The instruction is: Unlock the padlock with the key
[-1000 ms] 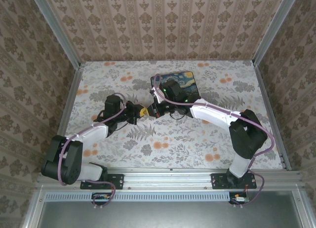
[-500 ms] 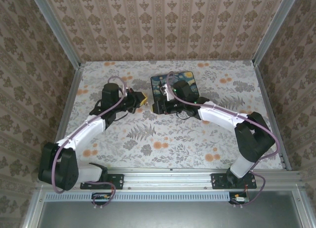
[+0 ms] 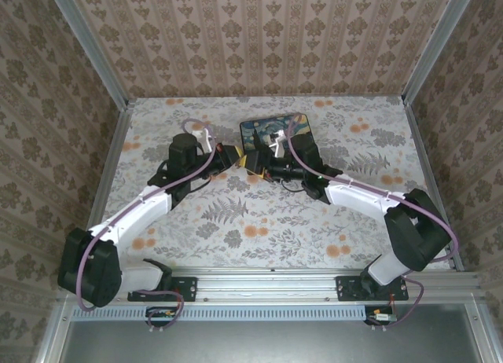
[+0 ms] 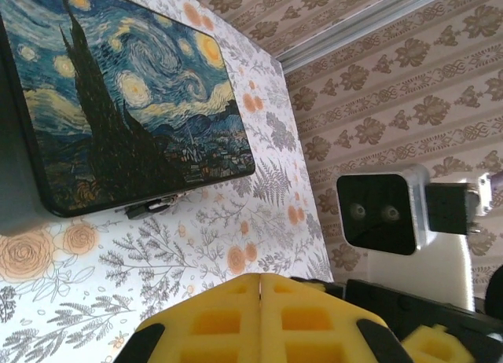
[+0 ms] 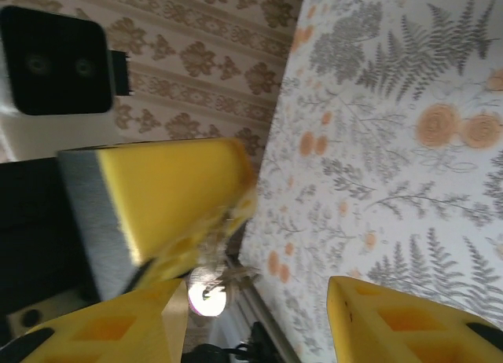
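Where both arms are meeting: box's (image 3: 271, 127) 7 o'clock
Padlock axis: cannot tell
Left pincer (image 4: 259, 300): pressing shut
Right pincer (image 5: 247, 320): gaping, gripping nothing

The table (image 3: 236, 221) has walls (image 3: 267, 41) at the back and on both sides. The box (image 3: 271, 126) lies flat on the table, near the back, about in the middle. A small tab (image 4: 149, 209) sticks out from one edge of the box, over the table. The left arm (image 3: 134, 214) stands at the near left and the right arm (image 3: 361, 192) at the near right. Both lean in to the middle. The left gripper (image 3: 230, 154) and the right gripper (image 3: 251, 160) are just beside each other, in front of the box's left end. Seen from above, the right arm covers part of the box's near edge.
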Available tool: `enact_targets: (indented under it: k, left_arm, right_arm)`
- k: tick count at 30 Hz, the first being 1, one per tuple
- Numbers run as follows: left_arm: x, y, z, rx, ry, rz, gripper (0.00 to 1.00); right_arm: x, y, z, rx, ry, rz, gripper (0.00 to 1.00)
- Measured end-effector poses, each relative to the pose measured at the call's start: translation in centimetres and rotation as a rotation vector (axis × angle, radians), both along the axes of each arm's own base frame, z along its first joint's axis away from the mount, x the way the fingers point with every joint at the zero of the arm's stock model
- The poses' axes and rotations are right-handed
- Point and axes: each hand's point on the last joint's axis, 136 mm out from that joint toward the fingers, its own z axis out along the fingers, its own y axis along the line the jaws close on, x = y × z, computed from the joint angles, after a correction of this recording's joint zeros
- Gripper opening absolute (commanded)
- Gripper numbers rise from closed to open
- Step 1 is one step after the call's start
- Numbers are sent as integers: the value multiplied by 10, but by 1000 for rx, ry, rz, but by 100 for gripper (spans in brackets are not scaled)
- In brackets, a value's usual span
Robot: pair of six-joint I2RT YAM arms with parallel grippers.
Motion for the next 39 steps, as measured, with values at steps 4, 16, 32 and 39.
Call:
enact_targets:
  k: [4, 16, 32, 39]
  left_arm:
    - [4, -1, -4, -1, -5, 8, 0]
    - [8, 2, -5, -14, -21, 36, 0]
    - [9, 4, -10, -23, 5, 56, 0]
    - [7, 5, -5, -27, -4, 58, 0]
  right_arm:
    - [-1, 4, 9, 43, 1, -1, 45]
    - [4, 11, 8, 86, 22, -5, 29]
    - [4, 11, 2, 67, 13, -1, 34]
    - [2, 10, -10, 28, 39, 2, 36]
